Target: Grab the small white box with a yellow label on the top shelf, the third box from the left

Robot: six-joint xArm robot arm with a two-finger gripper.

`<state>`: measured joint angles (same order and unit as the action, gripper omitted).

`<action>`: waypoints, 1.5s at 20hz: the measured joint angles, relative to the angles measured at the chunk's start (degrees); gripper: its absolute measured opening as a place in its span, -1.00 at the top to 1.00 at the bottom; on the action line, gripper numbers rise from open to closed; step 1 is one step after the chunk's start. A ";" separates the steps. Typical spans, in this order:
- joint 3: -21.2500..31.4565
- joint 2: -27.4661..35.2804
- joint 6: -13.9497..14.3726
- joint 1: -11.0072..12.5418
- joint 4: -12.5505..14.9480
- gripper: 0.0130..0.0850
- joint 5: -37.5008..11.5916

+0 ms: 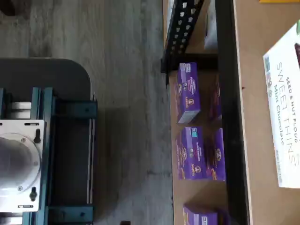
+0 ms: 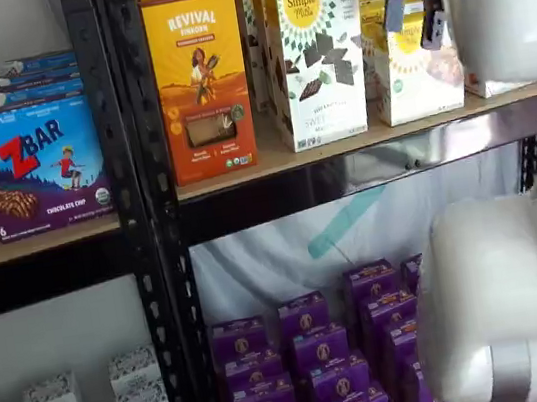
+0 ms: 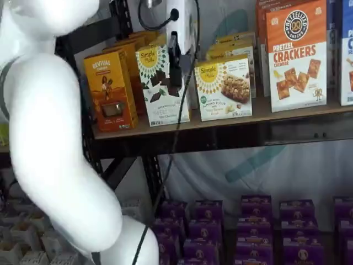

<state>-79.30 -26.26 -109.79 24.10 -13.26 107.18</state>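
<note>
Overhead, the wrist view took in a dark mount with teal brackets over grey plank floor, purple Annie's cartons on a lower board, and a white box printed "SEED & NUT FLOUR SWEET THINS Mint Chocolate". The small white box could not be made out there.

Next, in a shelf view, the end effector hung in front of the small white box, its two black fingers standing apart with yellow carton showing between them, holding nothing. To that box's left stood the taller Simple Mills box, then an orange "REVIVAL" carton. A blue "CLIF KID ZBAR CHOCOLATE CHIP" box sat on the neighbouring board.

Finally, in a shelf view, the small white box stood upright on the top shelf, front face outward and its slightly longer side along the board. It bore a yellow round "Simple Mills" label and "Almond Flour". One black finger showed side-on before the taller box. A "PRETZEL CRACKERS CHEDDAR" box stood to the right.
</note>
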 joint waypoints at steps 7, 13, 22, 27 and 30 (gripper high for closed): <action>1.24 -1.30 1.53 -1.67 0.22 -1.00 -1.37; 1.87 -1.81 1.91 -1.50 -1.45 -1.00 -2.19; 3.95 -2.89 0.73 1.36 -7.78 -1.00 -8.33; 3.38 -1.32 -0.45 2.62 -9.32 -1.00 -10.72; 2.05 0.45 -0.95 3.27 -10.06 -1.00 -10.75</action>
<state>-77.25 -25.81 -110.74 27.38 -23.32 96.43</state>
